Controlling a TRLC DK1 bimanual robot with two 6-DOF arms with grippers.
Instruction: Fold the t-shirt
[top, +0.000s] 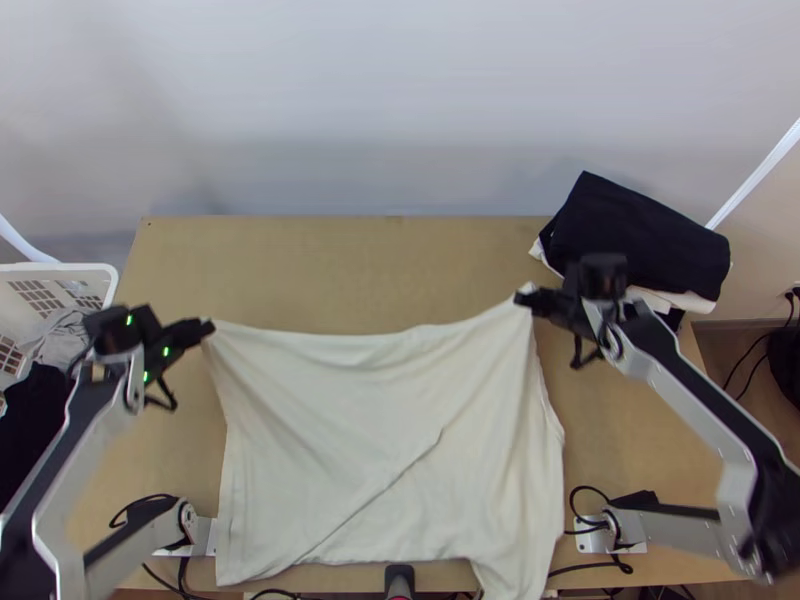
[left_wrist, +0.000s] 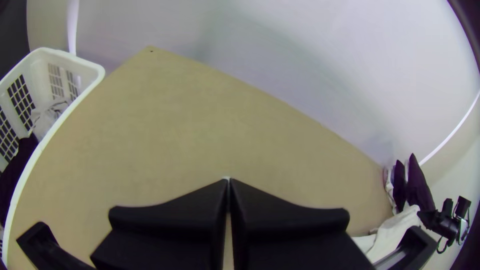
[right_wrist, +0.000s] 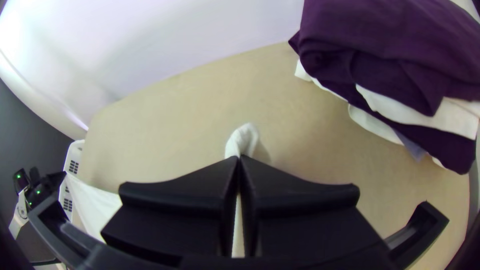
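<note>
A cream t-shirt (top: 370, 450) hangs between both grippers in the top view, its lower part lying on the near half of the table with a diagonal crease. My left gripper (top: 205, 328) is shut on its upper left corner. At the upper right corner, my right gripper (top: 525, 296) is shut on the cloth. The left wrist view has the left gripper (left_wrist: 228, 182) with its fingers together and a sliver of cloth at the tips. From the right gripper (right_wrist: 239, 159) in its wrist view, a small white tip of the t-shirt (right_wrist: 243, 140) sticks out.
Folded dark and white clothes (top: 635, 235) are stacked at the table's far right corner. A white basket (top: 95, 272) with clothes in it stands at the left edge. Bare wood (top: 350, 270) stretches along the far side of the table.
</note>
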